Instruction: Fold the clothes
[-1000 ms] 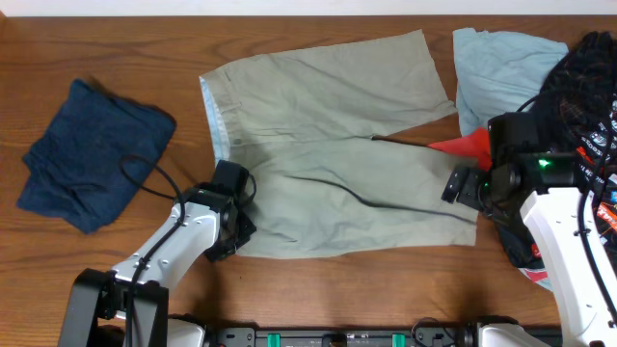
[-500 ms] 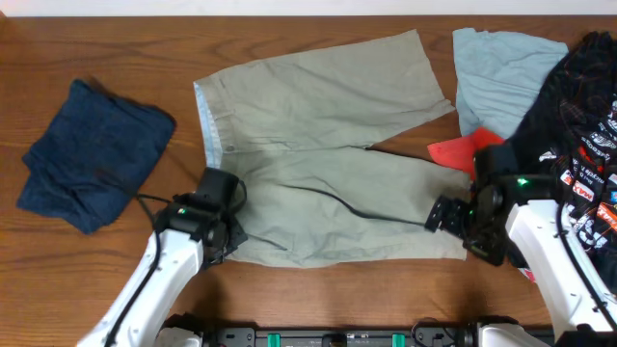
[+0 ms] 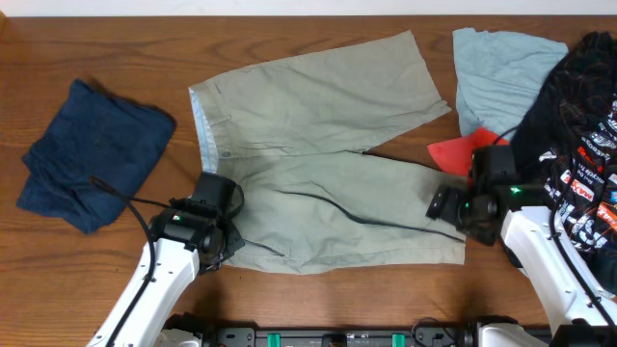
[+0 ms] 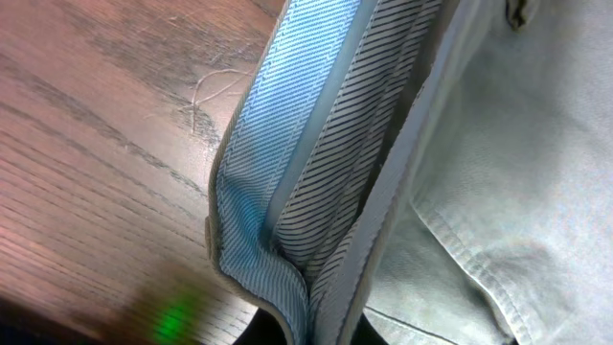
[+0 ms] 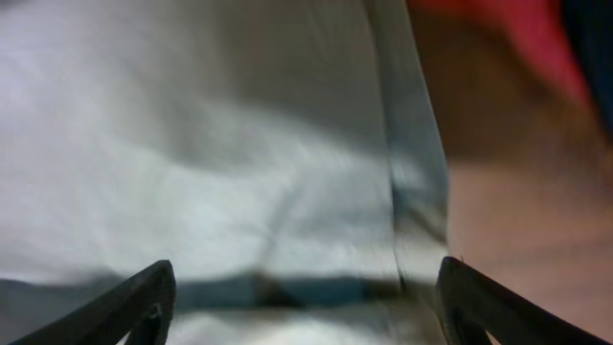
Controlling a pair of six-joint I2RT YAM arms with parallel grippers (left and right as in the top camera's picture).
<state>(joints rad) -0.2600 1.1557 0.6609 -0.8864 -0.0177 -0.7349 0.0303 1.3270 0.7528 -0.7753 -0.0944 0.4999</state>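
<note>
The khaki-beige shorts (image 3: 328, 145) lie spread flat across the middle of the table, waistband to the left. My left gripper (image 3: 220, 236) is shut on the near corner of the waistband; the left wrist view shows the striped pale lining (image 4: 306, 172) pinched between the jaws at the bottom edge. My right gripper (image 3: 446, 205) is at the hem of the near leg. In the right wrist view its fingers (image 5: 306, 307) are spread wide, with the blurred khaki cloth (image 5: 211, 144) lying between and below them.
A navy garment (image 3: 92, 154) lies crumpled at the left. A light-blue piece (image 3: 501, 67), a red piece (image 3: 463, 149) and a black printed piece (image 3: 578, 87) are piled at the right, close to my right arm. Bare wood (image 3: 96, 48) lies around the shorts.
My left gripper has pulled the waistband corner slightly toward the front left, and the shorts have shifted with it. My right gripper moved left and forward onto the near leg's hem.
</note>
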